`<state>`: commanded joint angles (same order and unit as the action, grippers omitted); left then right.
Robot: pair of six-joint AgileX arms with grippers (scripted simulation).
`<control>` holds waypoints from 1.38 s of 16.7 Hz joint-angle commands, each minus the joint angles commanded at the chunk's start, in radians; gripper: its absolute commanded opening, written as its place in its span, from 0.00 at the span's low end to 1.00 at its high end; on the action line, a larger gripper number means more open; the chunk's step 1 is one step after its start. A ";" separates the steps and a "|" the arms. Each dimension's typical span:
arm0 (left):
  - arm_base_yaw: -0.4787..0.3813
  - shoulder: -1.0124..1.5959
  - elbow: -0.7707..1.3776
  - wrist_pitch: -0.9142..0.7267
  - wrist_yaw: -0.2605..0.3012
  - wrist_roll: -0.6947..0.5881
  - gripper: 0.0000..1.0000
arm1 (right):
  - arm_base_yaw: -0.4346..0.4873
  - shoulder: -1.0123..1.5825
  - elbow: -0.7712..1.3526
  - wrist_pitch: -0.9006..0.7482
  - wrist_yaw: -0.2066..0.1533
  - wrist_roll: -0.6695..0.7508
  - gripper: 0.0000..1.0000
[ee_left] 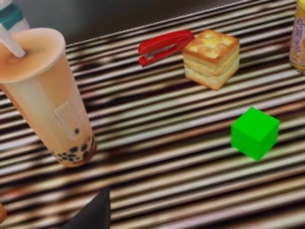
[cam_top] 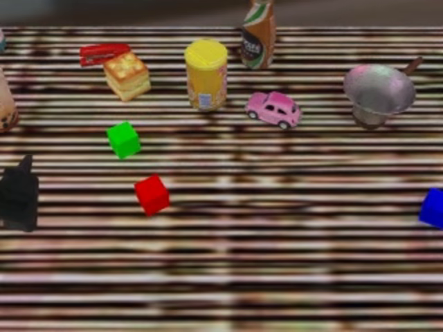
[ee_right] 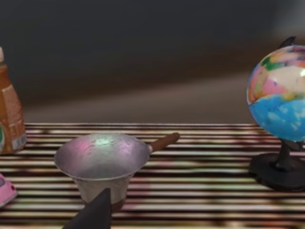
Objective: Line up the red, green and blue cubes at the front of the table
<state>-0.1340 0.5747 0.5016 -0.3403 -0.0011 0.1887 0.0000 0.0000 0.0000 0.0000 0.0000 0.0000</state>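
Observation:
The green cube [cam_top: 123,140] sits left of centre on the striped table [cam_top: 277,249]; the left wrist view shows the green cube [ee_left: 255,132] too. The red cube [cam_top: 151,194] lies just in front of it and slightly to its right. At the right edge, partly cut off, is the blue cube [cam_top: 432,207]. My left gripper [cam_top: 19,187] hovers at the left edge, level with the red cube, open and empty; one dark finger [ee_left: 94,212] shows. My right gripper [ee_right: 136,212] is outside the top view, open and empty, one finger [ee_right: 97,212] before the metal pot.
Across the back stand a red stapler [cam_top: 104,53], a cake square [cam_top: 127,75], a yellow can [cam_top: 205,74], a brown bottle [cam_top: 258,34], a pink toy car [cam_top: 274,108] and a metal pot [cam_top: 378,90]. A bubble-tea cup [ee_left: 47,95] is far left, a globe [ee_right: 281,95] far right.

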 joint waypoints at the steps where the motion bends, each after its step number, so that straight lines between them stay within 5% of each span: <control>1: -0.022 0.110 0.079 -0.057 0.000 0.030 1.00 | 0.000 0.000 0.000 0.000 0.000 0.000 1.00; 12: -0.243 1.229 0.883 -0.648 0.005 0.336 1.00 | 0.000 0.000 0.000 0.000 0.000 0.000 1.00; 23: -0.303 1.497 1.129 -0.789 0.003 0.421 1.00 | 0.000 0.000 0.000 0.000 0.000 0.000 1.00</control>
<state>-0.4375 2.0716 1.6306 -1.1297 0.0020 0.6092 0.0000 0.0000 0.0000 0.0000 0.0000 0.0000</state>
